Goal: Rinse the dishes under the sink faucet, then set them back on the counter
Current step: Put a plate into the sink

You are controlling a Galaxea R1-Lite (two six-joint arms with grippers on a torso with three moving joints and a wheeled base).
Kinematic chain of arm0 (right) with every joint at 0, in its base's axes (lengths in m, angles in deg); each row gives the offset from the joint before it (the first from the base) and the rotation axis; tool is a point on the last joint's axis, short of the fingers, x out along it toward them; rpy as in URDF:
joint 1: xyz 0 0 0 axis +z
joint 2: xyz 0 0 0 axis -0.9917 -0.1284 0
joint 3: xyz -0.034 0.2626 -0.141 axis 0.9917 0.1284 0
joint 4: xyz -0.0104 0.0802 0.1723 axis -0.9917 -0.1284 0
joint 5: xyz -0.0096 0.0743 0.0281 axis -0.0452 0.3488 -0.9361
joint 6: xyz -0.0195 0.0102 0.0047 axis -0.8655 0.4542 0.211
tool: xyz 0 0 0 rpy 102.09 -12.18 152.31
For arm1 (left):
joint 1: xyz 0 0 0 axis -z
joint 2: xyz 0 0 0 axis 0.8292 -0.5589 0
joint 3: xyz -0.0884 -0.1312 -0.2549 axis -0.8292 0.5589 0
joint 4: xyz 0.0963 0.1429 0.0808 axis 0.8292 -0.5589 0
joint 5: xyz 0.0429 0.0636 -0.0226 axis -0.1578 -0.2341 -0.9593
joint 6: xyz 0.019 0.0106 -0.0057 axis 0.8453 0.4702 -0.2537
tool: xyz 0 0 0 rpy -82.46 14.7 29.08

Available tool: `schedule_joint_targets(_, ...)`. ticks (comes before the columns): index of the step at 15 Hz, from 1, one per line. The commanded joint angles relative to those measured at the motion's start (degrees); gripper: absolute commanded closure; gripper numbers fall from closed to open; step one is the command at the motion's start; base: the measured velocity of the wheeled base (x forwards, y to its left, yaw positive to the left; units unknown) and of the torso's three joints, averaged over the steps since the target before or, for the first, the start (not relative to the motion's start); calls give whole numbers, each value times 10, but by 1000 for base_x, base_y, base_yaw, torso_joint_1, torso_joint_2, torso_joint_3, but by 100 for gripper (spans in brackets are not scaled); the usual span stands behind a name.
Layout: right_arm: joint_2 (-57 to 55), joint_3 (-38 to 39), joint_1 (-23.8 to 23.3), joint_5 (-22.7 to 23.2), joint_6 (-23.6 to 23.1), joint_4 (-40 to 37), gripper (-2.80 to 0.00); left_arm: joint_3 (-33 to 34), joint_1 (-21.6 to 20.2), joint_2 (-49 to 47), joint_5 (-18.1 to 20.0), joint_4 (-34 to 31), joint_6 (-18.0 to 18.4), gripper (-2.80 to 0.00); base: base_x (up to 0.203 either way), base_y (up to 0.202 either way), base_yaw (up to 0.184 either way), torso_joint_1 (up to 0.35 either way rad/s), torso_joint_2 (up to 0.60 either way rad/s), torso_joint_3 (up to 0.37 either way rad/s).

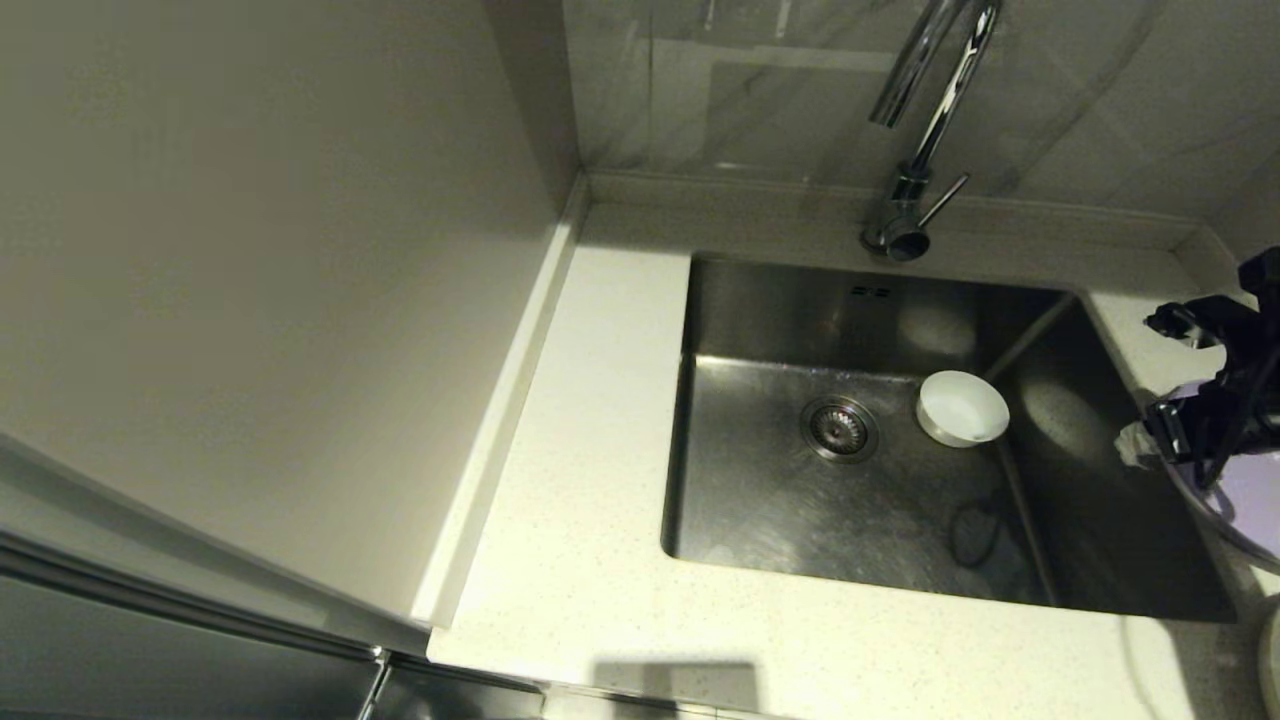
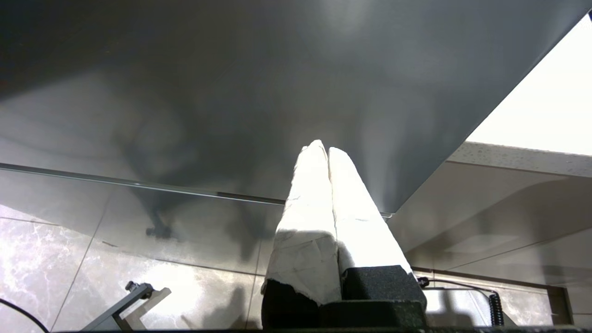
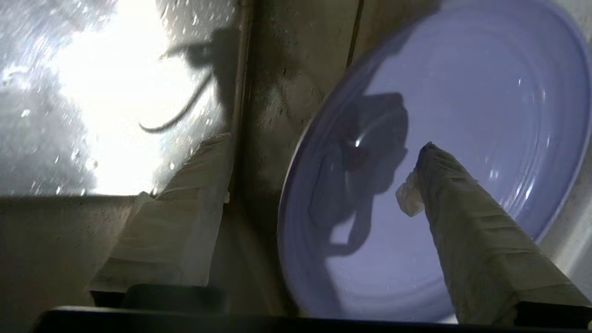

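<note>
- Head view shows the deep square brushed stainless-steel sink (image 1: 790, 500) set into the off-white speckled stone tabletop (image 1: 570, 560), with a round drain strainer (image 1: 840, 428) in its floor and two small overflow slots on its back wall.
- Small white bowl (image 1: 962, 408) sits upright on the sink floor, just beside the strainer on the robot's right side and apart from it.
- Tall chrome gooseneck faucet (image 1: 925, 110) rises from the low raised edge behind the sink, a thin side lever (image 1: 945, 200) sticking out at its base (no water can be made out at the spout).
- Right gripper (image 1: 1165, 375) is at the right edge of the head view, over the tabletop just right of the sink's rim; its fingers stand wide apart and grip nothing.
- Round lilac plate (image 3: 439, 185) lies flat on the tabletop under that gripper: in the right wrist view one tape-wrapped finger (image 3: 467, 217) hangs over the plate's inside and the other is outside its rim, towards the sink.
- Part of a pale round rim (image 1: 1270, 660) shows at the lower right corner of the head view, too cropped to identify.
- Left gripper (image 2: 328, 152) appears only in the left wrist view, parked low beside a dark cabinet front (image 2: 277, 83) above a marbled tile floor (image 2: 55, 259), its two white-wrapped fingers pressed together on nothing.
</note>
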Motion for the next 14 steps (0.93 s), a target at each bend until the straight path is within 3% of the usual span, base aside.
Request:
schedule_joint_targets(1, -31, -1, -4, -7, -2, 26, -280, 0, 0, 1, 0, 0, 0, 0, 0, 0, 0, 0, 0, 0)
schedule_joint_targets(2, -36, -1, -5, -16, -3, 37, -280, 0, 0, 1, 0, 0, 0, 0, 0, 0, 0, 0, 0, 0)
schedule_joint_targets(3, -38, -1, -5, -20, -4, 40, 0, 0, 0, 1, 0, 0, 0, 0, 0, 0, 0, 0, 0, 0)
schedule_joint_targets(10, -28, -5, -4, -20, -4, 42, 0, 0, 0, 1, 0, 0, 0, 0, 0, 0, 0, 0, 0, 0)
schedule_joint_targets(14, 2, -5, 21, -21, -5, 41, 0, 0, 0, 1, 0, 0, 0, 0, 0, 0, 0, 0, 0, 0)
